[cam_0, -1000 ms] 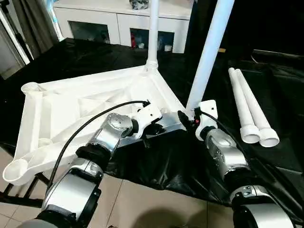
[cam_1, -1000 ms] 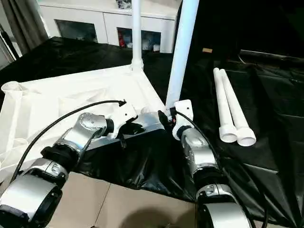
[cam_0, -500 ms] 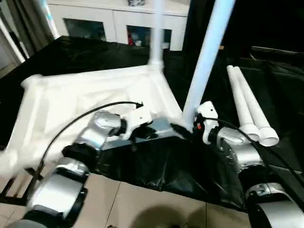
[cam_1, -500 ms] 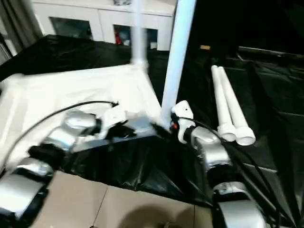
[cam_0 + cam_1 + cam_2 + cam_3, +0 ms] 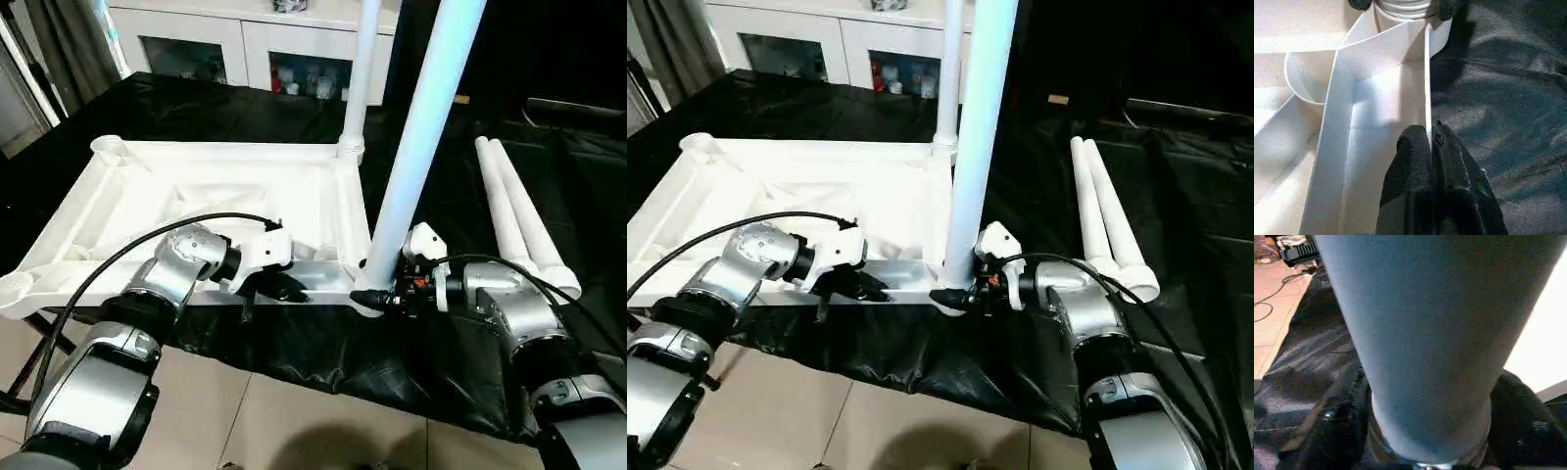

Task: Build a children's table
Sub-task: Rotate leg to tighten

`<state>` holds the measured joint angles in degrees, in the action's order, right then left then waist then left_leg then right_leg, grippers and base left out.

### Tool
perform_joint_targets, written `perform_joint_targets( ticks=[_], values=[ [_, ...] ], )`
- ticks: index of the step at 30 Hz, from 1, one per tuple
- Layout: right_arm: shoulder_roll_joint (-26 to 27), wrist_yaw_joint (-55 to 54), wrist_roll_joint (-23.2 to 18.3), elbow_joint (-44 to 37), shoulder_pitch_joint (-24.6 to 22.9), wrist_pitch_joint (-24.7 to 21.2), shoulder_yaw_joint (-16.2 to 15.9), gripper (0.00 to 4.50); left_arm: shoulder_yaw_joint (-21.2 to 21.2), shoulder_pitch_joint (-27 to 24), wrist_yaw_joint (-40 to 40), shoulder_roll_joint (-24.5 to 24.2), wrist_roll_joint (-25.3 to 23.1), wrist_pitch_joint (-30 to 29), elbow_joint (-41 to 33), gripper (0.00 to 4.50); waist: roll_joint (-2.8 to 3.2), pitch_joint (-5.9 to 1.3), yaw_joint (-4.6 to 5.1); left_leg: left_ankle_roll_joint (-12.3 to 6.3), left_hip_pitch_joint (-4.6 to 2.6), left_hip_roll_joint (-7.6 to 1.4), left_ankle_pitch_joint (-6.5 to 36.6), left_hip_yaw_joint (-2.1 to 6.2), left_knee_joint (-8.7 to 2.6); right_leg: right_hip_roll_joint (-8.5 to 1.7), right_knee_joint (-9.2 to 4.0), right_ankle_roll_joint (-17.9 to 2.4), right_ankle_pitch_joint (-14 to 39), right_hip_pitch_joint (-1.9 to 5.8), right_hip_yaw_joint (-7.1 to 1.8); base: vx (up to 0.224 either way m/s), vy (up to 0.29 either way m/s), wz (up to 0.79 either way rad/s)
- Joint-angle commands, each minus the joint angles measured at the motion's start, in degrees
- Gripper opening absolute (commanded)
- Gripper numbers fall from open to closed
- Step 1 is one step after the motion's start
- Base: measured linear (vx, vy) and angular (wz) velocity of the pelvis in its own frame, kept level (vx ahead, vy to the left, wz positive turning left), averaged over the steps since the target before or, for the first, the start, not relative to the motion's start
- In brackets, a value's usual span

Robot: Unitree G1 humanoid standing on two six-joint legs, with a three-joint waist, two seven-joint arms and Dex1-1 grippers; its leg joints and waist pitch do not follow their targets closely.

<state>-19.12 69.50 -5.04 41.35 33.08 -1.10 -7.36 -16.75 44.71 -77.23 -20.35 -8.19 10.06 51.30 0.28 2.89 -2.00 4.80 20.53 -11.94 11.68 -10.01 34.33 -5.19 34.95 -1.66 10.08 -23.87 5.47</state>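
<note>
Tabletop: the white plastic tabletop [image 5: 206, 201] lies upside down on the black sheet [image 5: 294, 108], ribbed underside up, with the sheet showing in front of most of its near edge.
Fitted legs: one white leg [image 5: 361, 73] stands upright in the far right corner socket. A second leg [image 5: 416, 157] stands in the near right corner socket, leaning a bit to the right.
Spare legs: two more white tubular legs [image 5: 519, 220] lie side by side on the sheet, well off to the right of the tabletop, touching each other.
Left gripper: the left gripper [image 5: 1431, 142] is clamped shut on the tabletop's thin near rim, pretty close to the near right corner; the wrist view shows both black fingers [image 5: 1413, 161] pinching that wall.
Right gripper: the right gripper [image 5: 370, 297] sits at the base of the near leg, black fingers on either side of the tube just above the socket, so it's grasping that leg.
Background: a white cabinet [image 5: 245, 44] with glass doors stands behind the sheet.
</note>
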Motion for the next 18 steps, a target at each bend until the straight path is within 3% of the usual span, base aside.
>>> perform_joint_targets(
  ticks=[1,6,9,11,13,15,18],
  values=[
    [0.9,1.7,-0.9,-1.9,-0.9,-1.2,-1.7,2.81,-1.3,0.1,-1.1,0.9,0.8,1.0,-0.7,0.0,-0.49,-4.05,-0.18,-6.74,0.2,-1.38,5.6,-0.26,-3.52,-2.96,-3.38,-15.4,5.6,4.22,-2.91,0.0,0.0,0.0],
    [4.1,-5.4,-1.8,-4.2,-3.7,-2.9,0.3,2.75,-1.0,0.5,5.3,2.5,-1.2,-1.6,-0.2,0.0,-0.47,-3.92,-0.3,-6.4,0.06,-1.48,5.9,-0.25,-3.66,-3.06,-3.61,-14.8,7.1,4.03,-2.92,0.0,0.0,0.0],
    [6.3,-13.8,0.1,-3.0,-4.4,-3.1,1.3,2.75,-0.1,1.3,10.7,4.8,-1.6,-4.0,0.3,0.0,-0.59,-3.36,0.07,-3.96,-0.34,-1.25,10.1,-0.19,-4.02,-3.16,-4.69,-12.6,15.9,3.7,-2.9,0.0,0.0,0.0],
    [7.8,-19.1,1.3,-1.6,-4.3,-2.6,2.0,2.74,0.3,1.7,13.5,6.2,-1.7,-5.1,0.6,0.0,-0.62,-3.08,0.38,-2.05,-0.9,-0.92,13.0,-0.07,-4.14,-3.16,-5.75,-9.9,24.3,3.31,-2.84,0.0,0.0,0.0],
    [12.0,-31.2,2.1,1.6,-2.9,-2.9,4.6,2.74,0.9,2.6,19.2,9.9,-1.8,-7.9,1.3,0.0,-0.43,-3.07,0.61,-1.41,-0.8,-0.95,12.8,0.03,-4.29,-3.16,-5.86,-9.1,25.3,3.21,-2.88,0.0,0.0,0.0],
    [14.5,-36.2,1.9,2.7,-2.1,-3.4,5.7,2.74,1.2,2.9,21.7,12.1,-1.6,-9.4,1.5,0.0,-0.61,-3.09,0.81,-1.4,-0.75,-0.79,13.4,0.14,-4.33,-3.08,-6.18,-8.1,27.1,3.26,-2.68,0.0,0.0,0.0],
    [18.3,-42.9,2.8,3.6,-0.8,-4.2,5.9,2.74,1.3,3.0,25.3,15.3,-1.6,-11.2,1.3,0.0,-0.34,-3.16,0.79,-1.84,-0.79,-0.78,13.3,0.1,-4.32,-3.04,-6.32,-8.1,25.8,3.08,-2.73,0.0,0.0,0.0]
  ],
)
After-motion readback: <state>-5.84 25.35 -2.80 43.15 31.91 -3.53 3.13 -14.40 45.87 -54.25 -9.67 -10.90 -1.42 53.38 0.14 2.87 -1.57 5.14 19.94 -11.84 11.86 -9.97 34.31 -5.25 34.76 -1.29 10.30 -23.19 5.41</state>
